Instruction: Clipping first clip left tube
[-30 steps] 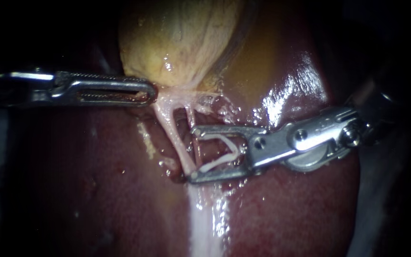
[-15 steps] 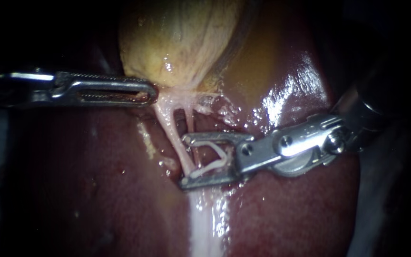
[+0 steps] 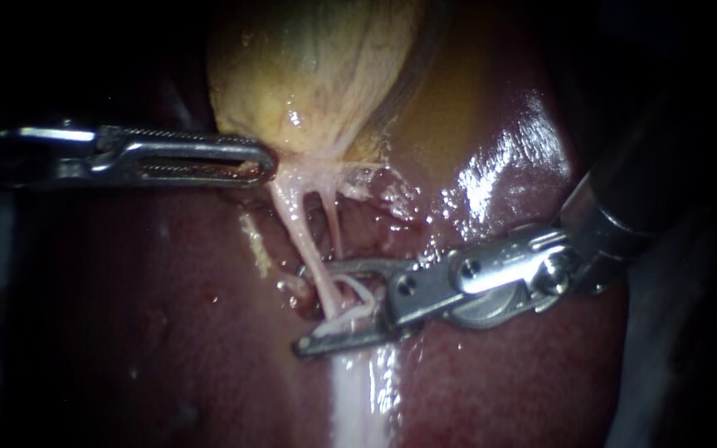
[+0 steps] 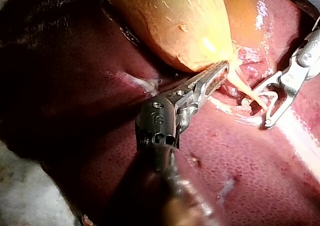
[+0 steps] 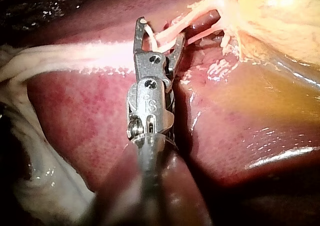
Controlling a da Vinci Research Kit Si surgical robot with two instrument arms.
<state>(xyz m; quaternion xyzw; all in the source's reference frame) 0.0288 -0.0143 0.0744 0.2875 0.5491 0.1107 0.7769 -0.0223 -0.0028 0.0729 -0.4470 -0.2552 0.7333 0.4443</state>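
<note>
The yellow gallbladder (image 3: 309,75) lies on the dark red liver (image 3: 168,315). My left instrument (image 3: 251,163) comes in level from the left, its jaws shut on the gallbladder's neck, also seen in the left wrist view (image 4: 219,71). Two pale tubes run down from the neck. The left tube (image 3: 304,241) is thicker, the right tube (image 3: 334,228) thinner. My right instrument (image 3: 300,309) holds a white clip (image 3: 358,303) in jaws that stand wide apart. The left tube passes between those jaws (image 5: 161,30) and inside the clip (image 4: 270,94).
A pale glistening band of tissue (image 3: 358,390) runs down the liver below the right instrument's jaws. Shiny wet liver (image 3: 499,158) lies to the right of the gallbladder. White fibrous tissue (image 5: 30,186) lies beside the right instrument's shaft.
My right instrument has slid left and lower, so its jaws and clip now straddle the left tube. The left instrument has held still.
</note>
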